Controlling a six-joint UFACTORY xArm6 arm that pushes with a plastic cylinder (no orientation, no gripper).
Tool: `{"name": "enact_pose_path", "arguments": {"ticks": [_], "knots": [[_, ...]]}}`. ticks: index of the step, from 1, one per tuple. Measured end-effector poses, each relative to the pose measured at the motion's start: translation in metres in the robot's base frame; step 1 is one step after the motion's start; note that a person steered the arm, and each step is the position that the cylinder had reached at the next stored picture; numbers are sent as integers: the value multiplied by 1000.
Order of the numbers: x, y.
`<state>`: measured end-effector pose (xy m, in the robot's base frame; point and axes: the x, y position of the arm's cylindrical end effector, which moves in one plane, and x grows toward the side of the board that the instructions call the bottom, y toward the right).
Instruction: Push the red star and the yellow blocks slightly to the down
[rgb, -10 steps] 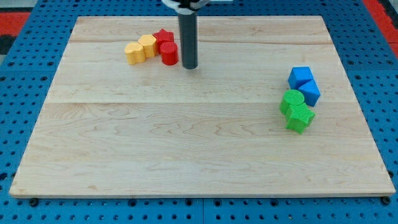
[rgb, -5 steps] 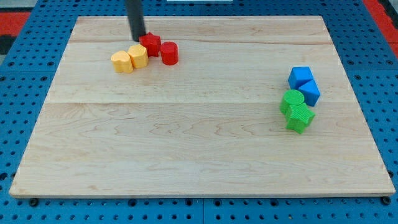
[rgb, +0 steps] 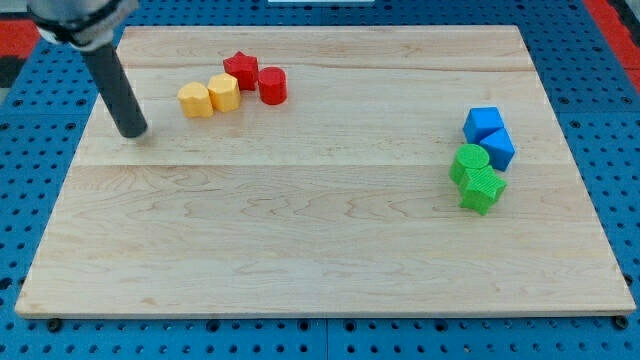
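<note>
The red star sits near the view's top left, touching a red cylinder on its right. Two yellow blocks lie just left of and below the star: a yellow hexagonal block touching it and a yellow rounded block further left. My tip rests on the board to the left of and a little below the yellow blocks, apart from them.
A blue cube, a blue triangular block and two green blocks are clustered at the view's right. The wooden board lies on a blue pegboard.
My tip went from right of the red cylinder to above the star, then down-left to its spot left of the yellow blocks. The star and yellow blocks shifted left and slightly down.
</note>
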<state>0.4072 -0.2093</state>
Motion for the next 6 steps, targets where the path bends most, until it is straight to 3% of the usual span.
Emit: {"name": "enact_pose_path", "arguments": {"ticks": [1,2,4,5,6], "knots": [[13,58],[-6,106],[-78,197],[-112,201],[-102,145]]}}
